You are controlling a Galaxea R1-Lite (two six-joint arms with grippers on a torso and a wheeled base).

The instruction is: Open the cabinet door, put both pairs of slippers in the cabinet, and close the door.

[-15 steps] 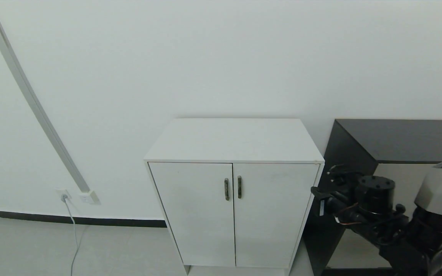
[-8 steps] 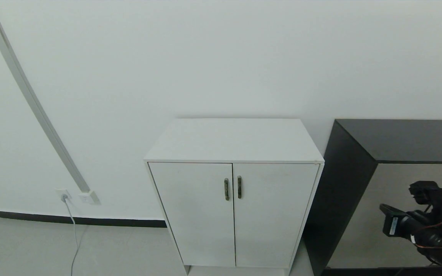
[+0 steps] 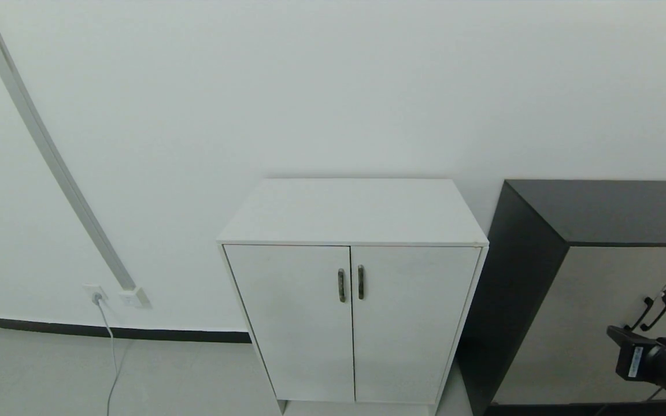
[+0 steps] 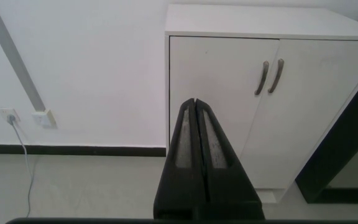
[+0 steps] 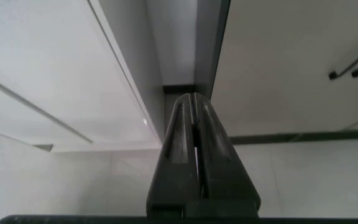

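My right hand, clenched, has pulled back rightward from the cabinet; left hand clenched too, doors shut.

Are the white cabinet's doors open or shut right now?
Shut. Both doors lie flush in the white cabinet front, their handles side by side at the centre seam.

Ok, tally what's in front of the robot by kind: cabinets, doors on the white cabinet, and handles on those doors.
Cabinets: 2 (white cabinet, black cabinet)
Doors on the white cabinet: 2 (left door, right door)
Handles on those doors: 2 (left handle, right handle)
Total: 6
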